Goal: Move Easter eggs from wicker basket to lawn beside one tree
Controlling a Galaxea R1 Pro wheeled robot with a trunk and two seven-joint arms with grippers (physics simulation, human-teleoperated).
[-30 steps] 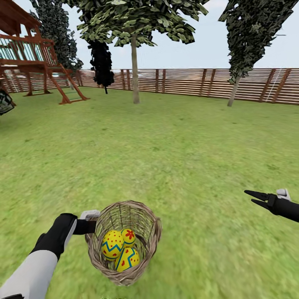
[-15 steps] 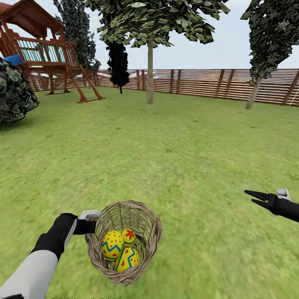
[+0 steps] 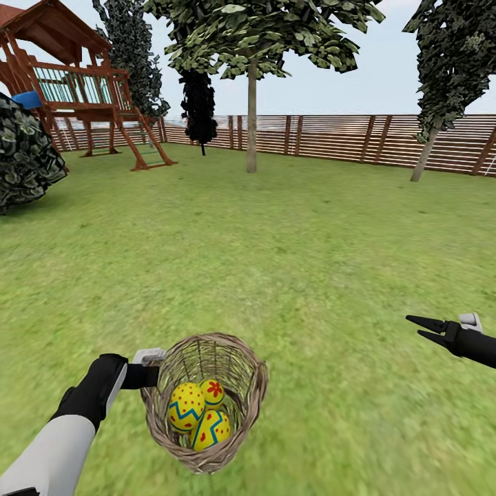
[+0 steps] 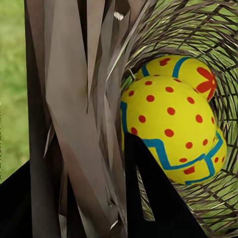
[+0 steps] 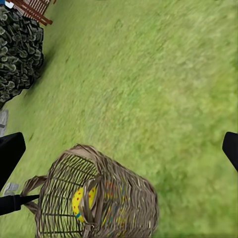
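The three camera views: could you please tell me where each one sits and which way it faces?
Head view: from the head, forward and down over the lawn to the tree; both arms show, left pincer on the basket.
Left wrist view: at the basket's rim, looking in at the eggs.
Right wrist view: above the lawn, facing the basket; fingers apart.
All views share the basket.

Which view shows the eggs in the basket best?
The left wrist view: the eggs show large inside the wicker basket. The head view shows all three, small. The right wrist view gives only a yellow glimpse through the weave.
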